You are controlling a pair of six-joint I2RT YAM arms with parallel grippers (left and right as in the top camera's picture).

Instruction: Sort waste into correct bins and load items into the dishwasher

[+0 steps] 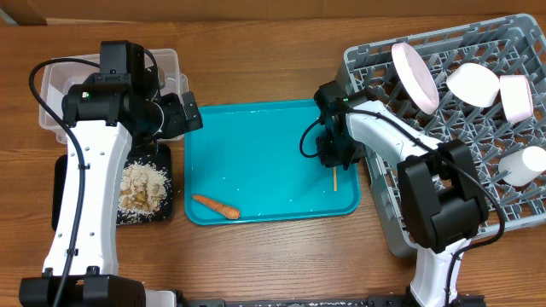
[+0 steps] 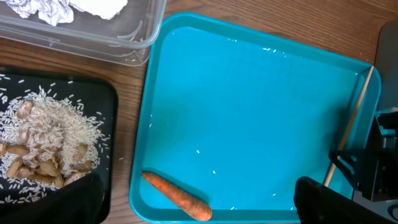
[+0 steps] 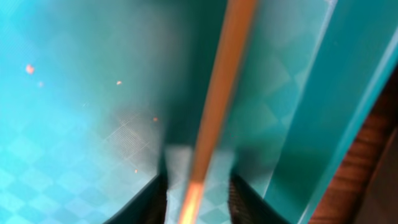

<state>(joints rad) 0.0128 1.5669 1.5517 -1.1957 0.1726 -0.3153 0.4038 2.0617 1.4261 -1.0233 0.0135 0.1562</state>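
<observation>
A thin wooden chopstick [image 1: 335,179] lies along the right side of the teal tray [image 1: 256,128]. My right gripper [image 1: 333,155] is down over it. In the right wrist view the chopstick [image 3: 214,93] runs between the two fingers [image 3: 198,202] with a gap on each side, and the gripper is closing. An orange carrot piece [image 1: 215,205] lies at the tray's front left and also shows in the left wrist view [image 2: 177,196]. My left gripper [image 1: 183,115] is open and empty above the tray's left edge, its fingers [image 2: 199,210] spread wide.
The black tray [image 1: 64,183] holds beige food scraps [image 1: 143,188]. The clear tub [image 1: 51,89] holds white tissue [image 2: 93,5]. The grey dish rack [image 1: 384,213] at the right holds a pink plate [image 1: 415,77], two bowls [image 1: 473,83] and a cup [image 1: 520,166].
</observation>
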